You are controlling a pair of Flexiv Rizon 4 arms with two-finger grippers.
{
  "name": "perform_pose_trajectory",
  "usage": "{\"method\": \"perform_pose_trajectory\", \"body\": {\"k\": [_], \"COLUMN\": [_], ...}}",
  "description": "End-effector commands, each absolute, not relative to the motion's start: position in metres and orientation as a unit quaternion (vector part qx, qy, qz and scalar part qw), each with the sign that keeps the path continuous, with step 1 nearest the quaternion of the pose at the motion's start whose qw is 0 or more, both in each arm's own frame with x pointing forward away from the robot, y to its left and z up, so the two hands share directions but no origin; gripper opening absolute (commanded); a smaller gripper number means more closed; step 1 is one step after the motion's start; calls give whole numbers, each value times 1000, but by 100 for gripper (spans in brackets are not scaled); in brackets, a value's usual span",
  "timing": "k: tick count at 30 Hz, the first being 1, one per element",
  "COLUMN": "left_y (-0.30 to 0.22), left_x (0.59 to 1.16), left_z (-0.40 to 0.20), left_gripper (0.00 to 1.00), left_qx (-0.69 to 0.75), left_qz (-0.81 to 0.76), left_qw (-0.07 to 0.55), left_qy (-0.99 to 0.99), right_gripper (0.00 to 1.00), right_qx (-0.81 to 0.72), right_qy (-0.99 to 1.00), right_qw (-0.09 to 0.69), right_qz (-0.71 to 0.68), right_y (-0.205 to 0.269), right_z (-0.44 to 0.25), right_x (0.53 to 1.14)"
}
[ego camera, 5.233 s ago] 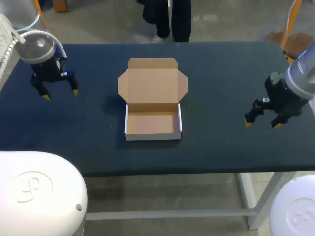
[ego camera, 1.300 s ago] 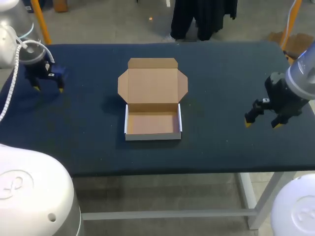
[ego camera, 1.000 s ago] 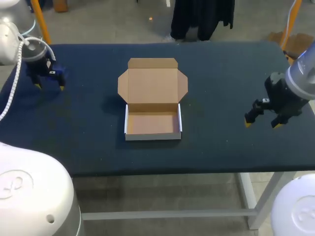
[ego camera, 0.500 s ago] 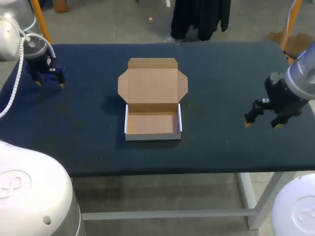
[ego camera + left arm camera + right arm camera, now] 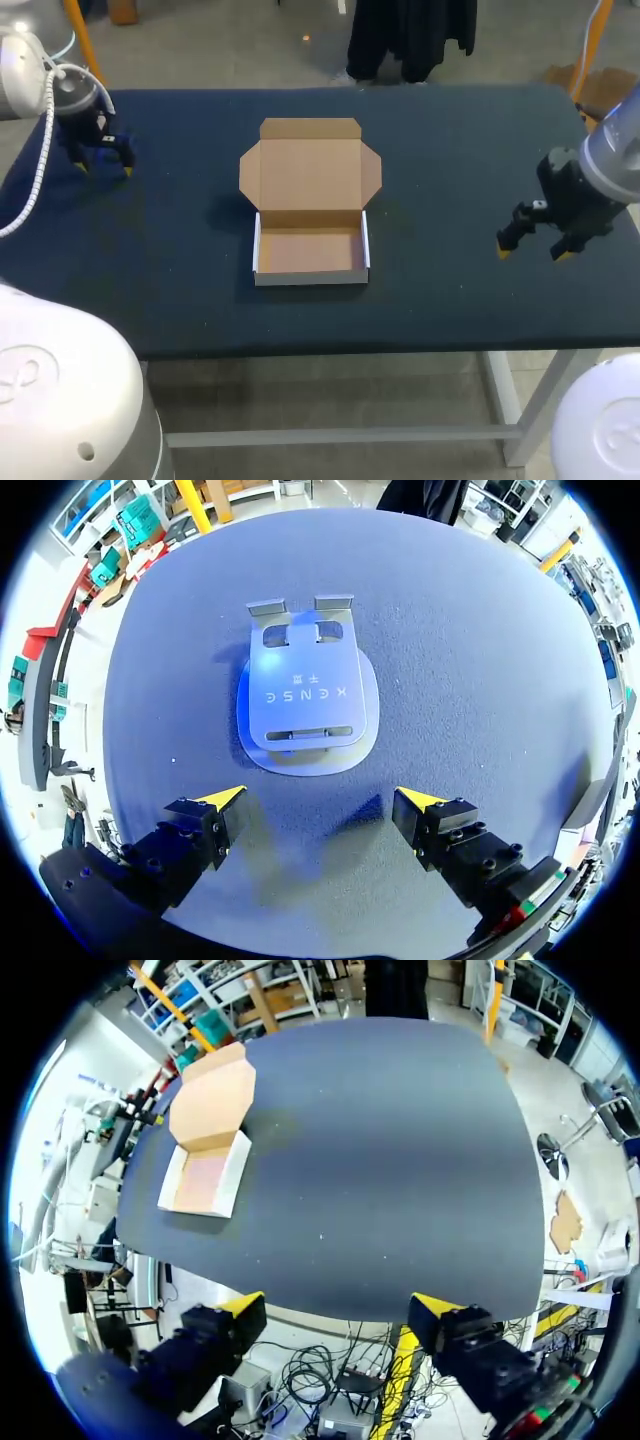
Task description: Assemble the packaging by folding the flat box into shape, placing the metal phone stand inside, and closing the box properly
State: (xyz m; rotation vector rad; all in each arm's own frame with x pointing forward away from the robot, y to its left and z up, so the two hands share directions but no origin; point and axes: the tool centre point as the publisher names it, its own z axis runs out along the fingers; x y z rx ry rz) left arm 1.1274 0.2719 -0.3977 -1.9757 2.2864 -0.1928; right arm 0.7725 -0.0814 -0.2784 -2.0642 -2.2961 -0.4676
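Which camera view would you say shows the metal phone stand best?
The left wrist view: the metal phone stand lies whole on the table ahead of the left gripper. The head and right wrist views do not show it.

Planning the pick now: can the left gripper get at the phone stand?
Probably yes: the left gripper is open and the phone stand lies flat just ahead, with nothing between them.

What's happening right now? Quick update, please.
Left gripper open, stand ahead of it on the table. Right gripper open, holding nothing. Box folded, lid open, stand not yet inside.
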Motion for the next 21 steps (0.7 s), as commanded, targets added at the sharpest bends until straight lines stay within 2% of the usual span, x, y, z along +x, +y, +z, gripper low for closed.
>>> {"method": "perform_pose_trajectory", "body": {"k": [1,21], "left_y": [272,269], "left_x": [1133,1152], "left_z": [-398,-400], "left_gripper": [100,100], "left_qx": [-651,-643], "left_qz": [-60,-60], "left_qw": [54,50], "left_qy": [755,762], "right_gripper": [100,100], "right_qx": [-661,-661], "right_qy": [-736,-736], "right_qw": [12,12], "right_qz": [-147,-147], "right_y": [-82,-82], "right_z": [-276,-276], "right_x": [772,772]}}
